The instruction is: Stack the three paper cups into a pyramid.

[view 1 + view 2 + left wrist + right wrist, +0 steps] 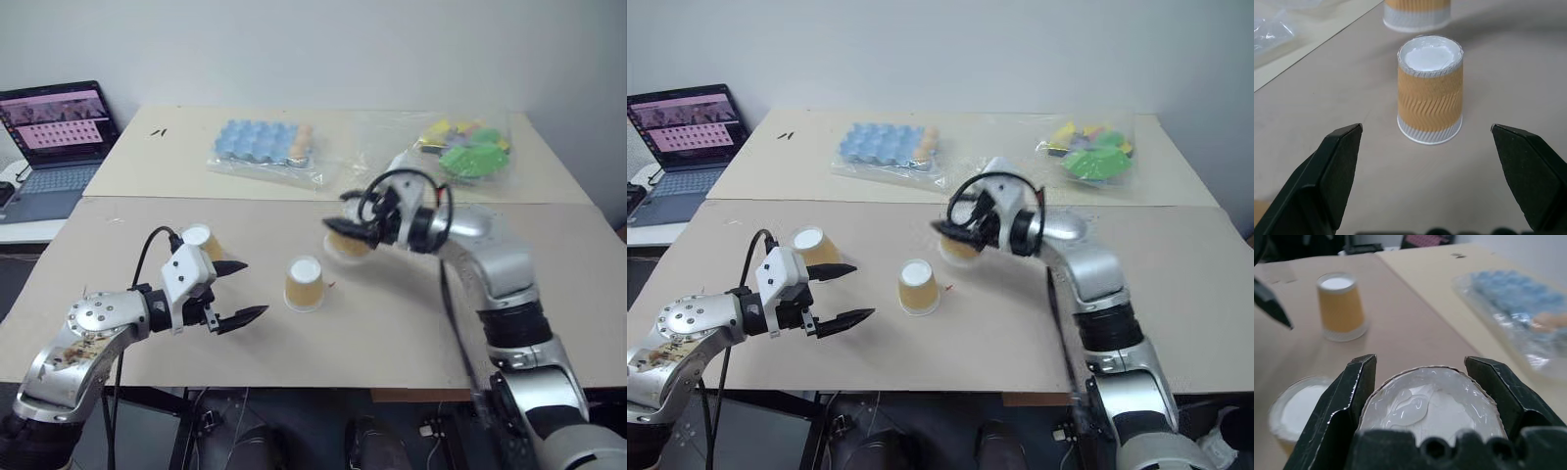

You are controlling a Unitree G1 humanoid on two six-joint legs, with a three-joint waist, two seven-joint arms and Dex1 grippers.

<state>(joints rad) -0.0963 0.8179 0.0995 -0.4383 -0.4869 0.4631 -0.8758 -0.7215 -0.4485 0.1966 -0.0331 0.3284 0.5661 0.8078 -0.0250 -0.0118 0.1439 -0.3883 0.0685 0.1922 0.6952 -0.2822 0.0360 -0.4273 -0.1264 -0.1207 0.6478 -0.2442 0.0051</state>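
Right gripper (pixel 955 235) clamped one paper cup (pixel 960 247), airborne just right of the upside-down middle cup (pixel 918 286); left gripper (pixel 245 291) gaped empty.

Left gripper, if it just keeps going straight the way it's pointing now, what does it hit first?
Most likely the middle paper cup, standing upside down right ahead of the open left gripper and centred between its fingers. A second cup stands farther along roughly the same line. Bare table lies between gripper and cup.

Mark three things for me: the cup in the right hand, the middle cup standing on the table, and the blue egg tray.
Held cup (pixel 1430 404), right wrist view: white base.
Middle cup (pixel 305 284), left eye view: tan side.
Blue egg tray (pixel 250 142), left eye view: blue cells.
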